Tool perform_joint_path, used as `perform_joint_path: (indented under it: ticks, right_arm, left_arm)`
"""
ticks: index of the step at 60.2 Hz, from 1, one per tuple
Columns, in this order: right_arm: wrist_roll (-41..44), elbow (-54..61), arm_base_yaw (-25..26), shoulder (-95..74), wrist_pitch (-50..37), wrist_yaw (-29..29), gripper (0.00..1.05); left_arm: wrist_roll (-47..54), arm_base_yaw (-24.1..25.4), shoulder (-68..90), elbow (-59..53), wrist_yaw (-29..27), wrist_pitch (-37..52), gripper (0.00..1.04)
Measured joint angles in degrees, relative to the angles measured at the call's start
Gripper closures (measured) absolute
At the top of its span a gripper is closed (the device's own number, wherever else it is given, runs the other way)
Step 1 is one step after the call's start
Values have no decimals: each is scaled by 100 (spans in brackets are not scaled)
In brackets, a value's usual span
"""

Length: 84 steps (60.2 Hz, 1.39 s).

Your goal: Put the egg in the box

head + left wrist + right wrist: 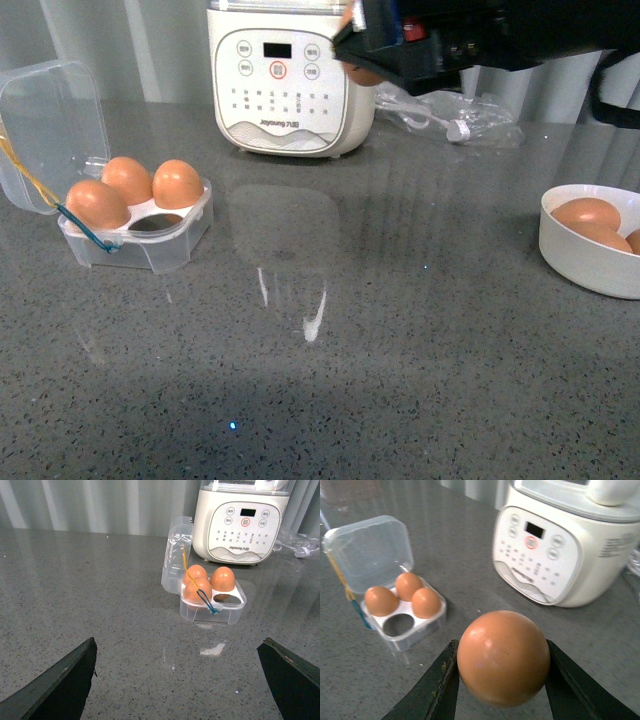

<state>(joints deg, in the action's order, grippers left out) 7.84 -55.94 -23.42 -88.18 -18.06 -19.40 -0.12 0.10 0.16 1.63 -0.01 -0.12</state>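
Gripping a smooth, glossy orange-brown egg (503,660) between its dark fingers, the right claw (501,650) hangs above the table (400,350) near the white cooker (555,555) at twelve o'clock. Over at nine o'clock sits the clear box (150,252), lid (50,120) up, three eggs (127,180) inside, its five-o'clock cell empty. The left claw (178,642) gapes wide, holding nothing.
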Motion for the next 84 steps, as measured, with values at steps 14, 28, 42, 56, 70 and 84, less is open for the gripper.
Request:
perform_joint_path:
  ticks: [14,28,42,56,70,84]
  right_arm:
    - [-33,-404,-323,-734,-186,-520,63]
    - [-4,-546,-492,-1279,-271,-673,63]
    - [-59,-1128,-752,-1845,-334,-719,63]
    - [-271,-1681,-979,-2334,-374,-612,63]
    - [-317,-1980,-1161,-2612,-326,-514,63]
    - [-315,-2041,-1233,-2802,-282,-511,63]
  left_arm:
    - [0,0,0,0,0,0,7]
    - [0,0,0,0,0,0,7]
    - [0,0,0,0,0,0,7]
    - [0,0,0,0,0,0,7]
    - [0,0,0,0,0,0,7]
    - [0,0,0,0,0,0,7]
